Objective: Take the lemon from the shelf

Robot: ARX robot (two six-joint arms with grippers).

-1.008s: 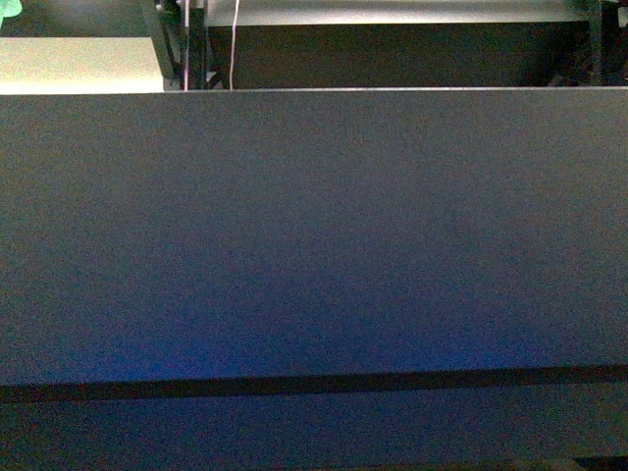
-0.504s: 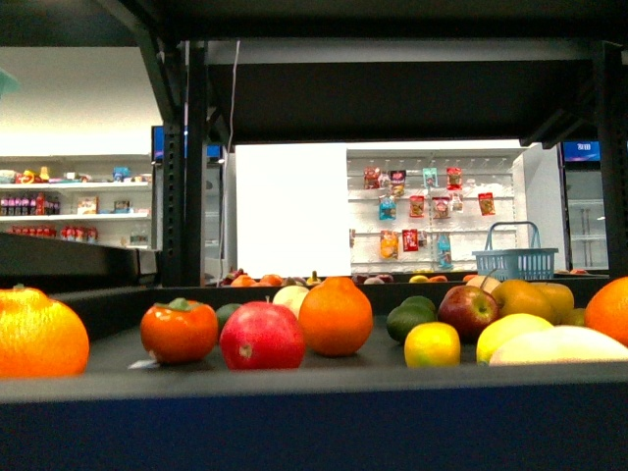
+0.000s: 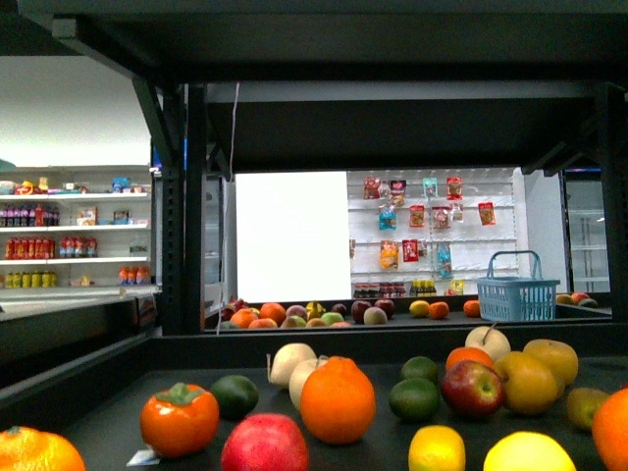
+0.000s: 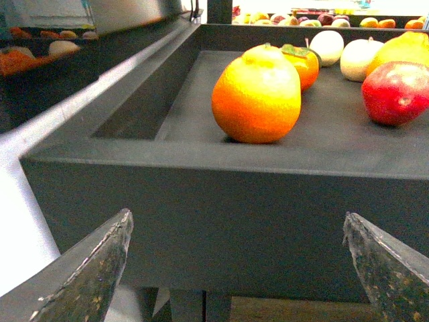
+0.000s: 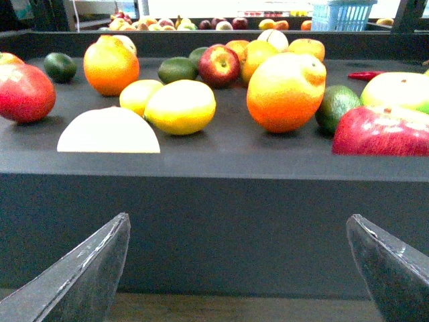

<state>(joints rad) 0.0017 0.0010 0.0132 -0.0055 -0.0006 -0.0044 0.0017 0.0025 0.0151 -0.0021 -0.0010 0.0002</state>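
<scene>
The lemon [image 3: 530, 453], plump and bright yellow, lies near the front right of the shelf's black deck [image 3: 118, 412], beside a smaller yellow fruit [image 3: 437, 449]. In the right wrist view the lemon [image 5: 181, 106] lies a little behind the raised front edge of the shelf [image 5: 214, 201]. My right gripper [image 5: 238, 219] is open and empty, below and in front of that edge. My left gripper [image 4: 236, 218] is open and empty, below the front edge of the shelf [image 4: 234, 194] near its left corner. The lemon does not show in the left wrist view. Neither gripper shows in the front view.
Oranges [image 3: 338, 400] [image 5: 285, 90] [image 4: 257, 94], red apples [image 3: 265, 446] [image 5: 24, 92], a persimmon [image 3: 179, 420], green fruits [image 3: 414, 398] and a pale rounded fruit [image 5: 108, 132] crowd the deck. An upper deck [image 3: 392, 39] hangs overhead. A light blue basket [image 3: 517, 294] stands on the far rack.
The front view went from a dark shelf panel to the fruit deck, and now looks from higher. The fruits sit lower in the picture than half a second ago.
</scene>
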